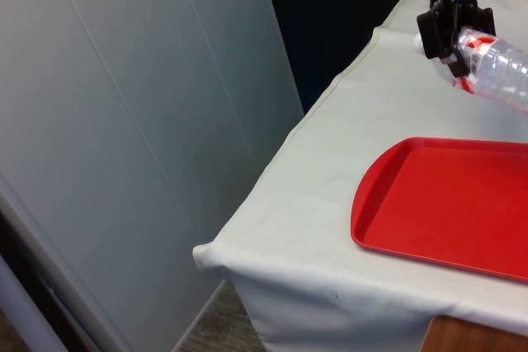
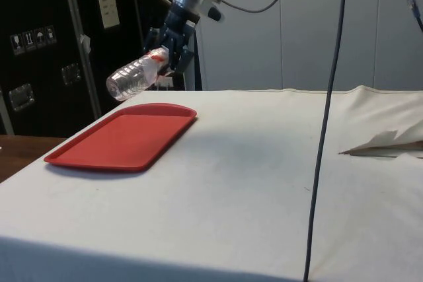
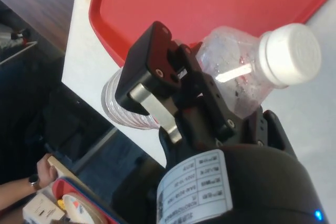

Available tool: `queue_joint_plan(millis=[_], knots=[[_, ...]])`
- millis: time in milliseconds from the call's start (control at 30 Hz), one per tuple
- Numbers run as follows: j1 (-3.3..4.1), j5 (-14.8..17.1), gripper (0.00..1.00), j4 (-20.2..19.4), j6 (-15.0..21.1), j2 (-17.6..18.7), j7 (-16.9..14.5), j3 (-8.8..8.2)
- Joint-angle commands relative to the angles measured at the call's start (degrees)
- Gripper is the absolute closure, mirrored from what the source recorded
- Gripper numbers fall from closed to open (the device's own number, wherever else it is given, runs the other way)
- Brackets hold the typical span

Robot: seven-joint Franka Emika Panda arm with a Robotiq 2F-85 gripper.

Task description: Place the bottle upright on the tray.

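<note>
Jaws clamp the clear bottle (image 2: 135,77) near its neck, tilted above the bare red tray (image 2: 122,140).

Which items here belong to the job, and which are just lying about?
Job: gripper shut on the tilted clear bottle, held in the air; red tray.
Lying about: crumpled cloth fold; hanging cable.

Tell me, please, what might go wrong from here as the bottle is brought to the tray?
The gripper holds the clear bottle near its neck, tilted almost flat in the air, so the long body could swing or slip as it is turned upright. It hangs over the red tray near its far edge; set down there, the base might catch the raised rim and topple.
</note>
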Motion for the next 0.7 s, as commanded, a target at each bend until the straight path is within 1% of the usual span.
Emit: queue_joint_plan(millis=[0,33,67,200,267,300,333,433,600,633,667], knots=[[0.69,-0.8,1.0,-0.17,1.32,0.06,0.92,-0.23],[0.06,-0.11,1.0,0.0,0.4,0.0,0.0,0.06],[0.74,-0.97,1.0,-0.17,1.6,0.06,0.97,-0.23],[0.92,-1.83,1.0,0.06,2.86,0.17,1.15,-0.11],[0.92,-2.81,1.0,0.23,3.67,0.23,1.49,0.06],[0.34,-2.12,1.0,0.23,2.98,0.0,0.52,0.52],[0.97,-3.15,1.0,0.29,3.9,0.23,1.6,0.11],[1.09,-3.72,1.0,0.4,4.7,0.29,1.78,0.29],[1.2,-5.73,1.0,0.74,6.36,0.46,2.64,0.63],[0.57,-4.98,1.0,0.74,5.79,0.06,1.6,1.26],[1.2,-6.02,1.0,0.8,6.65,0.46,2.81,0.74]])
